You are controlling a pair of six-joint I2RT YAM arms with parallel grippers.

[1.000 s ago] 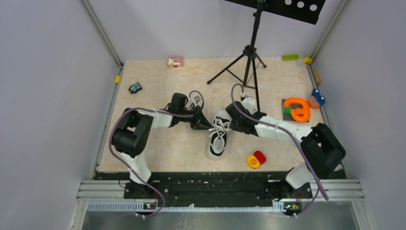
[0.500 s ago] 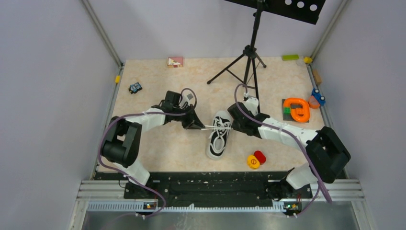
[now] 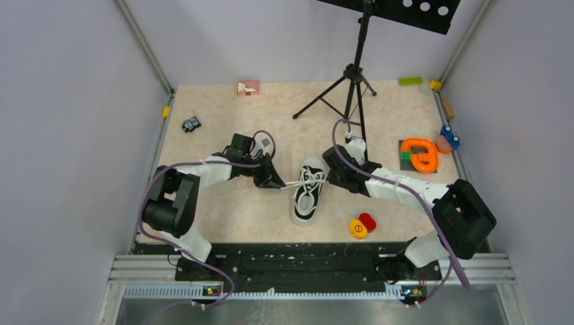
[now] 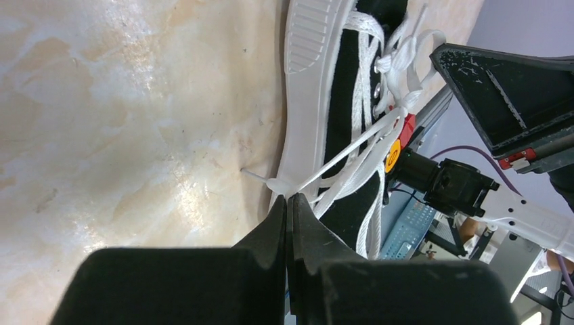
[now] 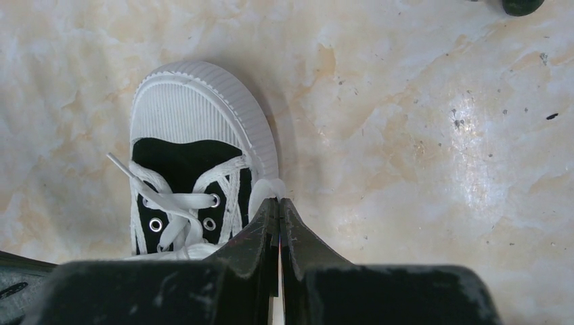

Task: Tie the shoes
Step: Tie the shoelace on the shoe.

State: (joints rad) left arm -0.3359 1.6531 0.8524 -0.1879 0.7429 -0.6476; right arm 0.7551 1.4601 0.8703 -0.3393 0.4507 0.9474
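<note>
The left tool pinches one lace taut; the right tool looks clamped on another. The shoe has a bow.

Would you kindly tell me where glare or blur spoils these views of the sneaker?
Left wrist: glare on the table, left gripper blurred, sneaker sharp. Right wrist: glare patch beside the toe cap, right gripper soft. Top external: even light, laces tiny.

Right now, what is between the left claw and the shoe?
A taut white lace runs from the shut left gripper to the sneaker, over the table. The top view and left wrist view both show it.
</note>
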